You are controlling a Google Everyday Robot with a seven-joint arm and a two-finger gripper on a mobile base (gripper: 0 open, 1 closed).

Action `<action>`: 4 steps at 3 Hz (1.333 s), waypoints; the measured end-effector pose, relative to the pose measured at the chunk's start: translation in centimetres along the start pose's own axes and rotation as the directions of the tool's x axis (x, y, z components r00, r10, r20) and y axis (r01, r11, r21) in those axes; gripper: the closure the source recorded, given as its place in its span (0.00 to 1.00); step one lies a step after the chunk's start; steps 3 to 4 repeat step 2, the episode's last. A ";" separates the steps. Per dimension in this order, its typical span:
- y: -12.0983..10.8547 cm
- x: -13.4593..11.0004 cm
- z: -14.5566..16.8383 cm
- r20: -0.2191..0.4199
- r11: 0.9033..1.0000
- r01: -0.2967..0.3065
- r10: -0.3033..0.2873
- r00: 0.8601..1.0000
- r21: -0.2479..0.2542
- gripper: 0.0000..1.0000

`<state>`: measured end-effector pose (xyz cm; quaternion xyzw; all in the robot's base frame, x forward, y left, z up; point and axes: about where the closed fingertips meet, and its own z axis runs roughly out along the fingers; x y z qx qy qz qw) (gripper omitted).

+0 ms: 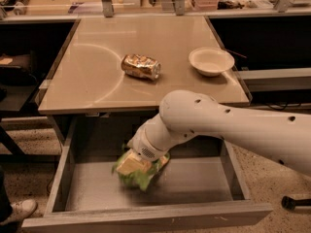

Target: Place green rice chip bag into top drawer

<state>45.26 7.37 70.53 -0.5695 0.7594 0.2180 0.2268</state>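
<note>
Reaching down into the open top drawer (194, 183), left of its middle, with the hand (133, 165) right at the green rice chip bag (141, 178), crumpled green foil bunched around and under it. Hand's grip: cannot tell, clamped on the bag or slack, hidden by wrist and foil. Cannot tell either about contact below: bag touching the grey drawer floor or hanging just above it. Judged as the release step, close to the end of the task. To do it well: lower to rest the bag flat on the floor, well inside the front panel and apart from the side walls; let go fully; then lift straight up to avoid snagging foil and dragging it back out. Keep the arm off the table (97, 81) edge, and leave the 1 crushed gold can (141, 66) and the pale bowl (211, 61) alone. No brand or lettering readable on bag or can.
</note>
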 end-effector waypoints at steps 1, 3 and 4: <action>0.0 0.0 0.0 0.000 1.000 0.000 0.000 1.000 0.000 0.00; 0.0 0.0 0.0 0.000 1.000 0.000 0.000 1.000 0.000 0.00; 0.0 0.0 0.0 0.000 1.000 0.000 0.000 1.000 0.000 0.00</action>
